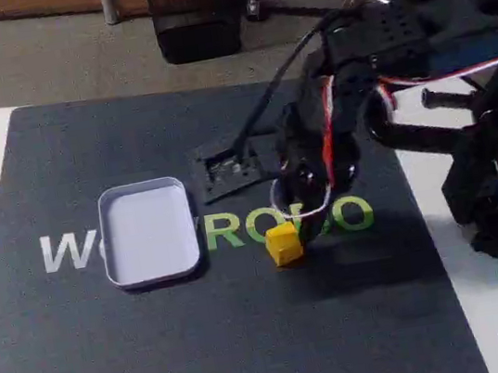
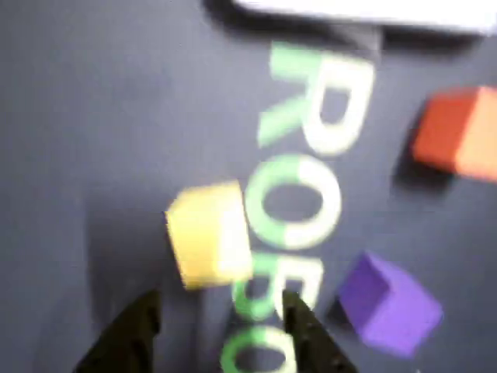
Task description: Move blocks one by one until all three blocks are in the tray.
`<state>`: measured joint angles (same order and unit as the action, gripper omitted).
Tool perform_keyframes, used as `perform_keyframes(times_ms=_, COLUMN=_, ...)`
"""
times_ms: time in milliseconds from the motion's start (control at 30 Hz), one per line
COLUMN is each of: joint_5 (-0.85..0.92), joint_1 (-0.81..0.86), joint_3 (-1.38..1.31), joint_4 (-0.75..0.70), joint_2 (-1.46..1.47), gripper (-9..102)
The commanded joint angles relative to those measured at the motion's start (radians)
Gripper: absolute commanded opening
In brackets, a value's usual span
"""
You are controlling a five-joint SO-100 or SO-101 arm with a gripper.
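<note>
So the gripper point(image 2: 221, 330) is hanging low over the dark mat point(image 1: 161, 350), and in the wrist view you can see both black fingertips point(image 2: 128, 330) poking up from the bottom edge with a clear gap between them. Jaws are spread fairly wide and there's nothing in them, just mat and a bit of green lettering point(image 2: 299, 194) showing through the gap.

The yellow block point(image 2: 208, 235) is sitting right ahead of the fingertips, a touch toward the left finger, close but not between the jaws and not touching either one as far as I can tell (the picture is pretty blurry). In the fixed view that same yellow block point(image 1: 284, 243) sits on the mat right under the front of the arm point(image 1: 347, 87), on top of the green letters.

The purple block point(image 2: 390, 305) is just off to the right of the right fingertip in the wrist view, resting on the mat, tilted corner-on to the camera. The orange block point(image 2: 458, 134) is further ahead and out to the right, near the frame edge, well apart from the other two.

The tray point(image 1: 148, 232) is beyond all of them from the gripper's side, a pale strip of rim point(image 2: 365, 14) along the top of the wrist view. In the fixed view it sits to the left of the arm, flat on the mat, nothing inside it.
</note>
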<state>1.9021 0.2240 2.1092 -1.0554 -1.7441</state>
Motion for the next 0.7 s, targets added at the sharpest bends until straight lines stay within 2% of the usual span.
perform_keyframes(times_ms=0, joint_5=-0.023, joint_1=-0.008, joint_3=-0.117, joint_4=0.002, joint_2=0.072, gripper=18)
perform_keyframes(times_ms=200, joint_5=-0.026, joint_1=0.003, joint_3=-0.192, joint_4=0.006, joint_2=0.166, gripper=18)
perform_keyframes(times_ms=667, joint_5=0.011, joint_1=0.005, joint_3=-0.175, joint_4=0.006, joint_2=0.16, gripper=21)
